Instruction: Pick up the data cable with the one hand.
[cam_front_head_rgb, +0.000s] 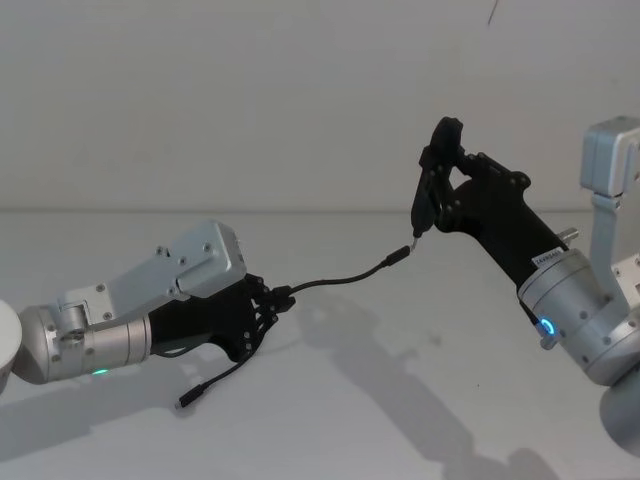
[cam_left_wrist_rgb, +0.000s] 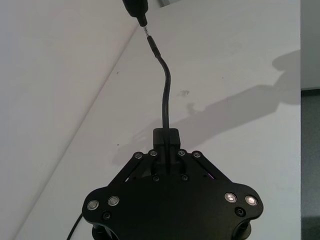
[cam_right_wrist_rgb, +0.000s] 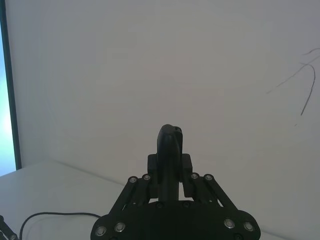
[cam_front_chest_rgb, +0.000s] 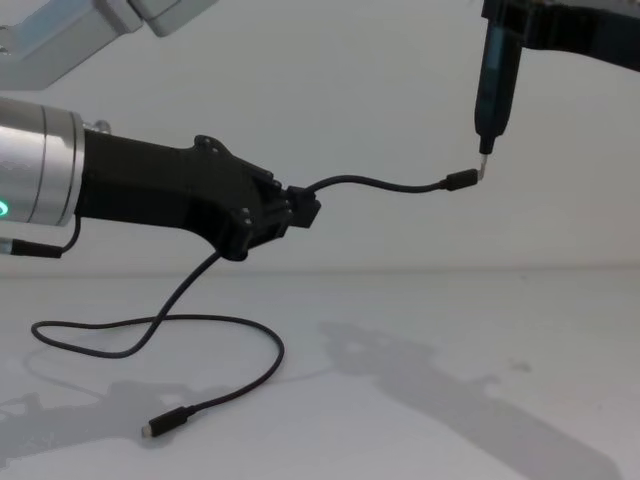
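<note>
My left gripper (cam_front_head_rgb: 278, 297) (cam_left_wrist_rgb: 166, 135) (cam_front_chest_rgb: 303, 210) is shut on the data cable (cam_front_head_rgb: 340, 277) (cam_left_wrist_rgb: 165, 90) (cam_front_chest_rgb: 380, 183), a thin black cord, and holds it above the white table (cam_front_head_rgb: 420, 400). A short stretch arcs from the jaws to a slim plug (cam_front_head_rgb: 396, 258) (cam_front_chest_rgb: 460, 180). The rest hangs down, loops on the table (cam_front_chest_rgb: 200, 320) and ends in a second plug (cam_front_head_rgb: 188, 398) (cam_front_chest_rgb: 160, 427). My right gripper (cam_front_head_rgb: 437, 190) (cam_right_wrist_rgb: 170, 167) is shut on a black pen-like tool (cam_front_head_rgb: 432, 170) (cam_right_wrist_rgb: 170, 142) (cam_front_chest_rgb: 495, 80), whose metal tip (cam_left_wrist_rgb: 144, 24) meets the raised plug.
A plain white wall (cam_front_head_rgb: 300, 100) stands behind the table's far edge. A white rounded object (cam_front_head_rgb: 5, 345) sits at the left border of the head view. The right arm's silver and white body (cam_front_head_rgb: 600, 310) fills the right side.
</note>
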